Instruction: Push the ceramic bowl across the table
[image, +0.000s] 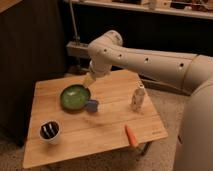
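Dim surroundings are seen behind the scene: a dark panel (25, 50) stands at the left and a long pale shelf (150, 7) runs along the top edge. Pale speckled flooring (167, 107) is visible around a small rectangular tabletop of light wooden planks (110, 125), which fills the middle of the view.

A wide, shallow, round green glazed ceramic bowl with a darker rim (74, 97) is placed upright on the left half of the tabletop, toward its far side. A small blue block-like object (91, 105) lies against the near right edge of the bowl, apparently touching the rim. A small white cup with dark contents (50, 131) is set near the front left corner, well apart from the bowl. A slim white bottle-shaped container (138, 97) stands upright on the right half, and an orange carrot-like piece (131, 136) lies near the front right edge.

A thick white robot arm (155, 62) is extended from the right, bent at a rounded joint above the tabletop's far edge and angled downward. Its cream-coloured end effector (89, 80) is seen by the far right rim of the bowl in the image; its height over the rim and any contact cannot be confirmed. Whether the end effector is apart or together cannot be told.
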